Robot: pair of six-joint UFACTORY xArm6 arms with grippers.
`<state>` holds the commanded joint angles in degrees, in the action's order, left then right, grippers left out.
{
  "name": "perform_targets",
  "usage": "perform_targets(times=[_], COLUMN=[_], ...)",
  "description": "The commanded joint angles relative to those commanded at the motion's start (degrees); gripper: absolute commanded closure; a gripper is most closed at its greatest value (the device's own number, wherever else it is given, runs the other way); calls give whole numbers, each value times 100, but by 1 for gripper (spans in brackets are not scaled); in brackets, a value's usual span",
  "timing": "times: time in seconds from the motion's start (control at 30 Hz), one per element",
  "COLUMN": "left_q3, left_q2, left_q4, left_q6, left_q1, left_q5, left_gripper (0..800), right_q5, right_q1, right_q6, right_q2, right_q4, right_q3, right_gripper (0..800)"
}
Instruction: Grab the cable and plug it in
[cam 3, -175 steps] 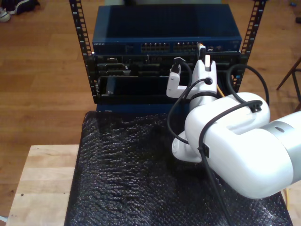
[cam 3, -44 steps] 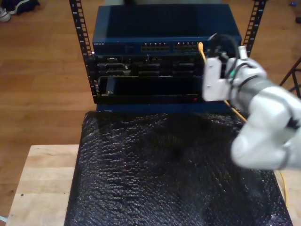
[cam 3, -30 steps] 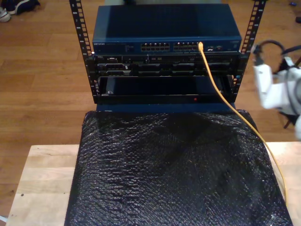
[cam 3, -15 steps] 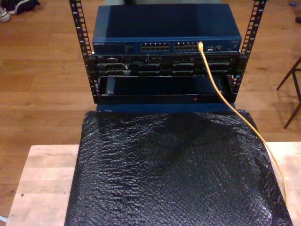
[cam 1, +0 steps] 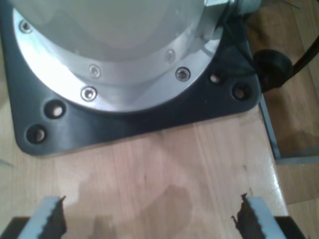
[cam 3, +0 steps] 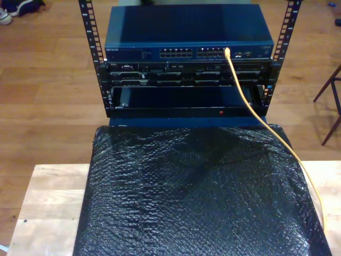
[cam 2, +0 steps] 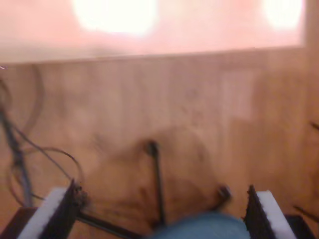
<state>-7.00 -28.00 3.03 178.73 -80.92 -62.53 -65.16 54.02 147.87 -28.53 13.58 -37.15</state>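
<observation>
Starting with the exterior view: cable plugged into a port on the blue switch at the top of the rack, toward the exterior view's right end of the port rows. From the plug, runs down across the rack's front, then diagonally over the black bubble-wrap mat below the rack, out past the mat's edge on the exterior view's right. Mat lying on a light wooden table. Wood floor around the rack, dark chair legs off to the rack's side at the exterior view's right.

First wrist view: my first gripper with jaws spread wide, nothing between the ridged pads. Pointing down at a pale wooden surface, just short of a black mounting plate carrying a round silver base flange with bolts.

Second wrist view: blurred. My second gripper also wide apart, holding nothing, fingertips framing wood floor. Dark thin legs of some stand and a blue-grey rounded shape between the jaws' line of sight, identity unclear. Thin dark wires on the floor beside them.
</observation>
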Motion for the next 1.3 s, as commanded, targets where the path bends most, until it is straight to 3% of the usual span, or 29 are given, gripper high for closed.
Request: perform_targets(times=[0.63, 1.3], left_q3=[0, 0], left_q2=[0, 0], left_q4=[0, 0], left_q6=[0, 0], left_q1=[0, 0], left_q5=[0, 0], left_gripper=[0, 0], right_q5=[-431, -369], right_q1=[1749, 2743], right_q6=[2066, 3059], right_q2=[-914, -1213], right_q4=[-466, -844], right_q3=[1275, 2295], right_gripper=[2, 2])
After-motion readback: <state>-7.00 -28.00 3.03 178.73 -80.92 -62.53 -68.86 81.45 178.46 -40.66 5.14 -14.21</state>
